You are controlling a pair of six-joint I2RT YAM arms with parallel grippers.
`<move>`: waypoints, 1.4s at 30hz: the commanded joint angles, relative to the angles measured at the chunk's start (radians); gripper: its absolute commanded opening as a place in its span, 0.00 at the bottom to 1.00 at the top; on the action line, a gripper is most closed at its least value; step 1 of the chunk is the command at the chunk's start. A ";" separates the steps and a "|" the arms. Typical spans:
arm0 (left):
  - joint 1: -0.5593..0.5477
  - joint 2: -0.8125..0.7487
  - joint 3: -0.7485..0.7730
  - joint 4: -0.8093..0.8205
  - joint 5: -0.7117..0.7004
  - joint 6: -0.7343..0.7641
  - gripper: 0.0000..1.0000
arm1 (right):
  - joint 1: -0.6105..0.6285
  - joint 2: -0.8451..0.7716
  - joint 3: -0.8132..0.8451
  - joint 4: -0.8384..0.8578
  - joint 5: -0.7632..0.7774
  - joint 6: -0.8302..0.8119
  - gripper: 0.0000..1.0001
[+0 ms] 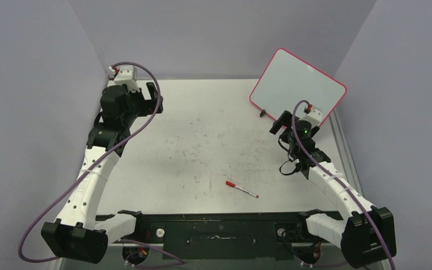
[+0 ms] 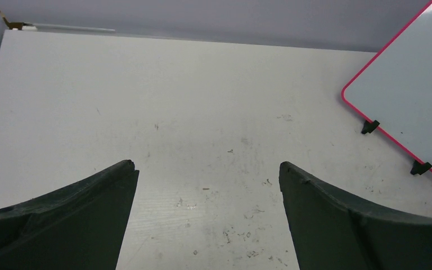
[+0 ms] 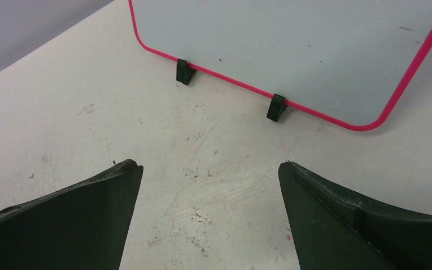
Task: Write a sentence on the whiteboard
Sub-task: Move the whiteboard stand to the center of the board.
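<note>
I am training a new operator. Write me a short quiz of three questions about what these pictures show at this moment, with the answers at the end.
1. True or false: the whiteboard already bears red writing.
2. Where does the marker lie? A: against the far wall. B: on the table, toward the arm bases. C: on top of the whiteboard.
3. Fill in the missing word: the left gripper and the right gripper are both ____ and hold nothing.

Key: 1 false, the board is blank; 2 B; 3 open.
</note>
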 commanded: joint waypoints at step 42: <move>0.137 0.013 -0.141 0.183 0.244 -0.092 0.96 | -0.090 0.668 0.166 0.300 0.198 0.153 0.49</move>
